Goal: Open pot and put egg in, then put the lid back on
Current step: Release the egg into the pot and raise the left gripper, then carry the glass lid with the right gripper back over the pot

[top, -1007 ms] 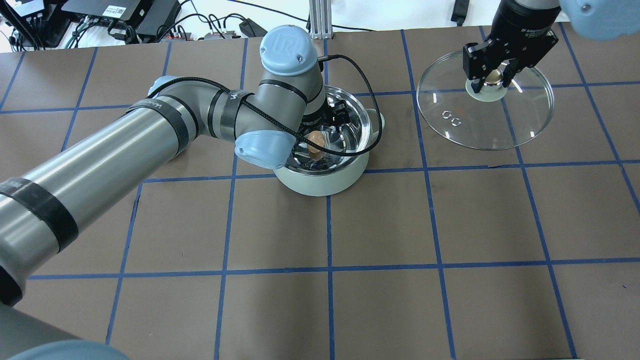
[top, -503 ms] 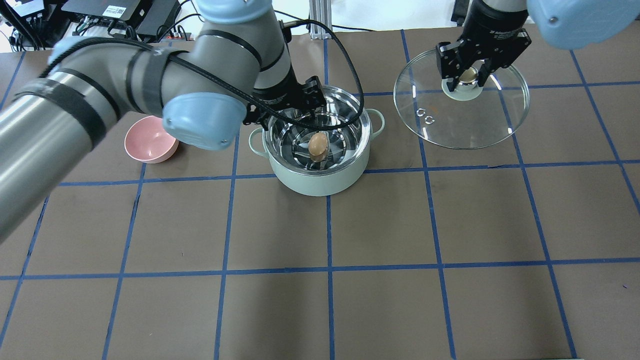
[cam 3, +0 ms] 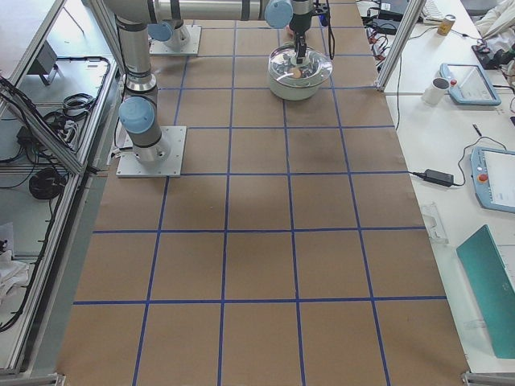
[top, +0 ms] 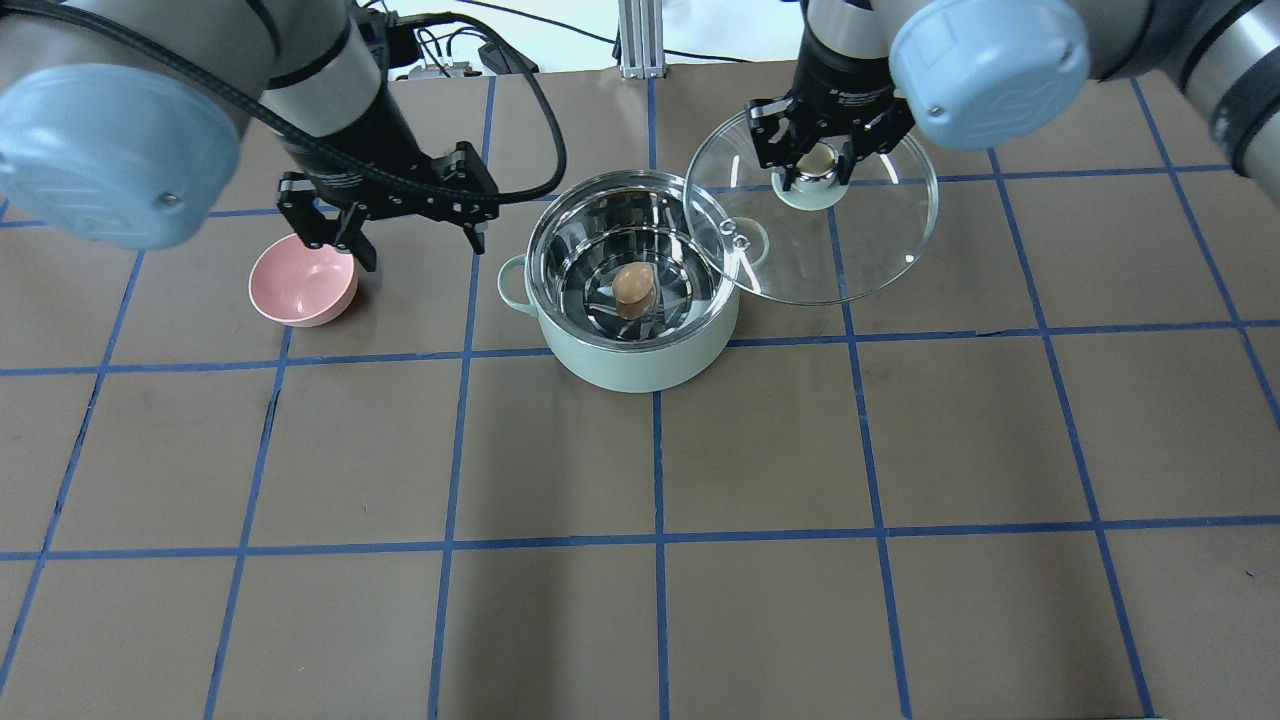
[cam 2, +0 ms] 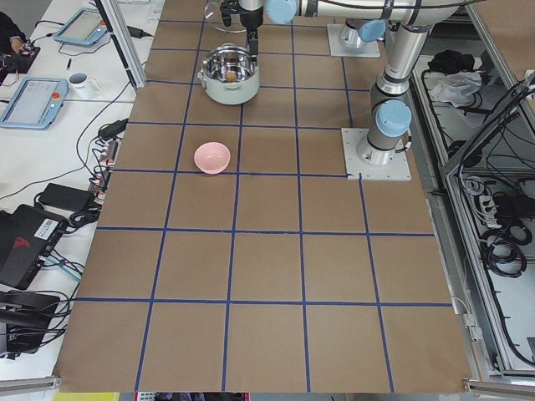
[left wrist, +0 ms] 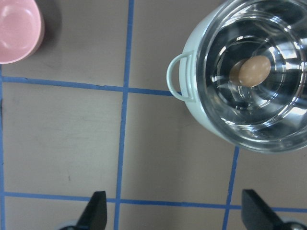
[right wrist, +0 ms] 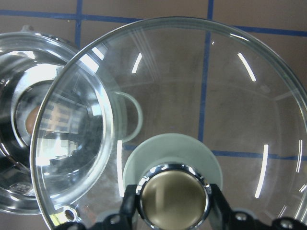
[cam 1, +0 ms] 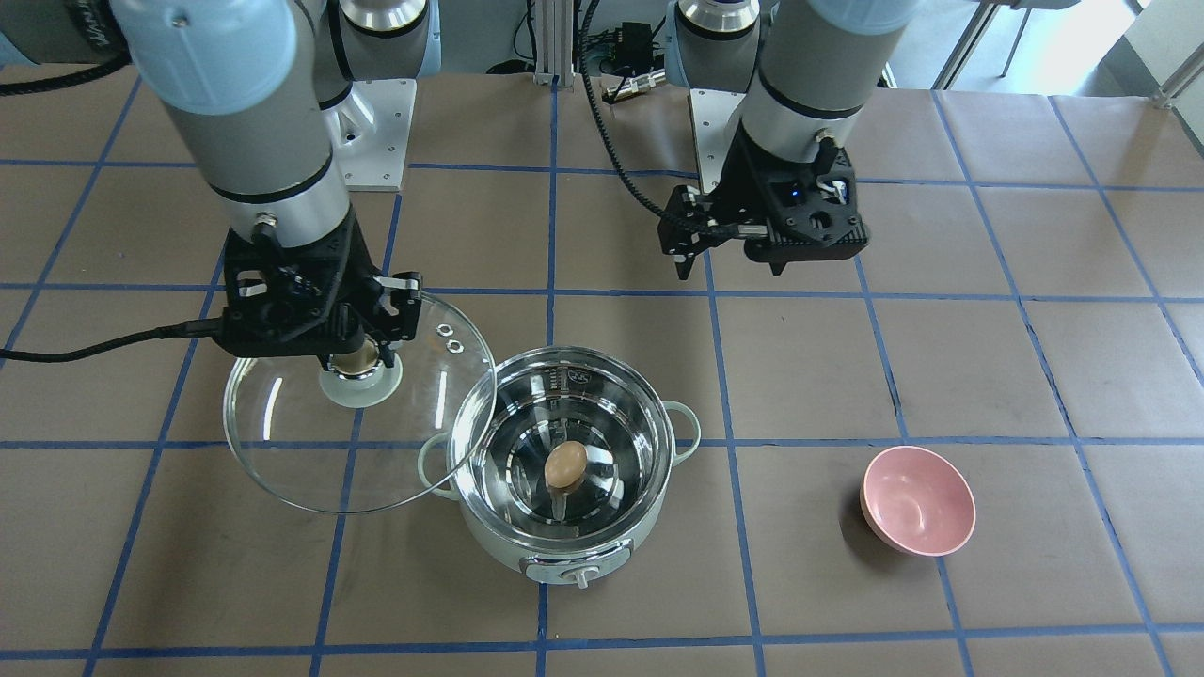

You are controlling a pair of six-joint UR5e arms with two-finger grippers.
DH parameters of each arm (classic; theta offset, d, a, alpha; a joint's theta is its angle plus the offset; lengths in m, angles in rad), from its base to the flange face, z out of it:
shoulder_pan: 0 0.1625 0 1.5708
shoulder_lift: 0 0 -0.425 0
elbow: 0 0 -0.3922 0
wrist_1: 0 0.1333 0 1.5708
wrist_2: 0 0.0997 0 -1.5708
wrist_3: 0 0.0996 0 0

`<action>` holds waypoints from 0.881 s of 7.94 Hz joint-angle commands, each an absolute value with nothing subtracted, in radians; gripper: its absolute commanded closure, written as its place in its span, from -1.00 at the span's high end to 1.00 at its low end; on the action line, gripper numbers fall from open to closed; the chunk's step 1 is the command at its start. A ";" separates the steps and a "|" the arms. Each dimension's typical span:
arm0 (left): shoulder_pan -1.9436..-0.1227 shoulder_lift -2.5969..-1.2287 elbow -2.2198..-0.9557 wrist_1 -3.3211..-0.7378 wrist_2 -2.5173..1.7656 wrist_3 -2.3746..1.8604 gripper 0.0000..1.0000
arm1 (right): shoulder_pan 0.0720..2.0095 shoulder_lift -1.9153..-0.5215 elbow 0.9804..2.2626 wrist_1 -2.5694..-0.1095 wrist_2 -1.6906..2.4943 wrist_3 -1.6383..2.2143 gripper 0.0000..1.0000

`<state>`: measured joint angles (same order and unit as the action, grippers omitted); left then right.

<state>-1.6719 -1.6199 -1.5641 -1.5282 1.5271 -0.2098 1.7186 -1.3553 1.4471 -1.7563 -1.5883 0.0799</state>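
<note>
Since a moment ago the left arm has drawn back from over the pot (top: 640, 365), and the right arm has carried the lid (top: 865, 245) leftward, toward the pot. From where I stand the left gripper (top: 420, 243) hangs above the brown table (top: 760, 450), between the pink bowl (top: 300, 287) on its left and the pot on its right. Its two fingers (left wrist: 96, 213) are spread wide with nothing between them, and the wrist camera looks straight down past them onto the pot with the egg, the pink bowl, and the mat with its blue tape lines.

The egg (top: 633, 287) lies on the shiny steel bottom of the pot, roughly at its centre, free of either gripper. The pot stands upright and uncovered, one loop handle (left wrist: 181, 76) pointing left toward the pink bowl.

The right gripper (top: 815, 168) pinches the tan-topped knob (right wrist: 172, 194) of the lid from above, its fingers pressed against the knob's sides. The glass disc is held to the right and slightly to the far side of the pot. Its left edge overlaps the pot's right rim and right handle, which show through the glass in the right wrist view. Most of the pot's mouth is uncovered, and the lid's two small vent holes (top: 741, 238) sit close to that overlapping edge
</note>
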 commanded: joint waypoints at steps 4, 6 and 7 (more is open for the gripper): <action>-1.614 -1.586 -1.555 -1.612 1.532 -0.100 1.00 | 1.906 -1.192 1.388 -1.947 -1.577 0.375 -0.67; -1.614 -1.583 -1.555 -1.612 1.532 -0.100 1.00 | 1.917 -1.146 1.381 -2.005 -1.575 0.472 -0.67; -1.614 -1.582 -1.555 -1.612 1.532 -0.100 1.00 | 1.922 -1.140 1.381 -2.005 -1.575 0.477 -0.67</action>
